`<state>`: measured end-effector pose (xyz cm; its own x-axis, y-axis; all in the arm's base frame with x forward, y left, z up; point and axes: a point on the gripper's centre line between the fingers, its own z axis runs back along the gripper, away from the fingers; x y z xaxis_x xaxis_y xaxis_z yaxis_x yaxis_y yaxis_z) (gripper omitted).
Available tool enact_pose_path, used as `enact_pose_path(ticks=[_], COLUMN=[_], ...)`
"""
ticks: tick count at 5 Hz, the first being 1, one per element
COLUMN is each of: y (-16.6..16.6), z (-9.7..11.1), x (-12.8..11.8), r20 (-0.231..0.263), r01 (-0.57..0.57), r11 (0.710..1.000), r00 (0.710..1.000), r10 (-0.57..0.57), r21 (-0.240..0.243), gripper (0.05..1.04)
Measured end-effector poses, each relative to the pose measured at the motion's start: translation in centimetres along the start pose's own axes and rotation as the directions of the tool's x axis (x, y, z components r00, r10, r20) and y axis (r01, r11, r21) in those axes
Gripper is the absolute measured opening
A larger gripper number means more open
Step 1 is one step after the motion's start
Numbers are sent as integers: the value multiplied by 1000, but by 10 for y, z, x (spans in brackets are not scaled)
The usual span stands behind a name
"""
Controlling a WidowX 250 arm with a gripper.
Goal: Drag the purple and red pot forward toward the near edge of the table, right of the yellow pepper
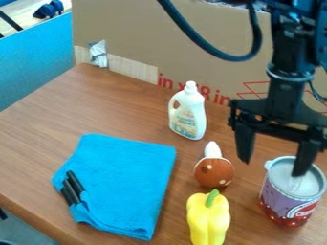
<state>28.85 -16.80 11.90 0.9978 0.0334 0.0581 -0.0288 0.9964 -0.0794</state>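
The gripper [273,165] hangs at the right with its two fingers spread wide and nothing between them. Its right finger overlaps the top of a can [292,191] with a purple and red label; I cannot tell whether they touch. Left of the can sits a brown, round toy with a white tip [214,172]. A yellow pepper [208,218] with a green stem lies in front of that toy. Farther back stands a white bottle with a handle [188,112].
A folded blue cloth [125,184] lies on the wooden table [83,105], with dark marker-like objects [72,187] on its left edge. Cardboard [140,33] borders the table's back, and a blue panel [35,60] stands at the left. A dark cable loops beside the arm.
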Motion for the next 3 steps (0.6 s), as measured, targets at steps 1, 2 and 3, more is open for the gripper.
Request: enact_pose_path(ticks=[1,2,3], y=[18,41,42], z=[30,50,51], x=[11,18,18], r20=[110,167,169], r01=[72,156,160], r11=[997,986,985], r00=[991,972,971], r10=[-74,-165,-169], r21=[26,65,67], gripper=[1001,1001,1001])
